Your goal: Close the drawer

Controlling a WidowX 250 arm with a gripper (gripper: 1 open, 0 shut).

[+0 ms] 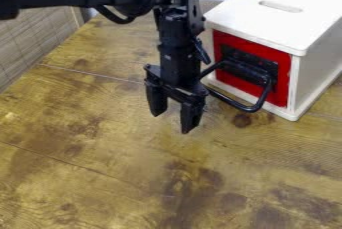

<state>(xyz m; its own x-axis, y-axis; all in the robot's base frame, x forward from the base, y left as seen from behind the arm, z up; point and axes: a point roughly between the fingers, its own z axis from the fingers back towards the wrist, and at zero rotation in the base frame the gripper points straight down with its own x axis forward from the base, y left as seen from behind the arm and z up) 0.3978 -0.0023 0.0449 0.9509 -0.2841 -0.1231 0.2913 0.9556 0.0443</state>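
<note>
"Where's the drawer?"
"Right side of the frame: the red drawer sits in the white cabinet, its black loop handle reaching toward the hand."
"And the hand?"
"Near center, pointing down over the wooden table, fingers spread apart, gripping nothing. Whether it touches the handle, I can't tell."
</note>
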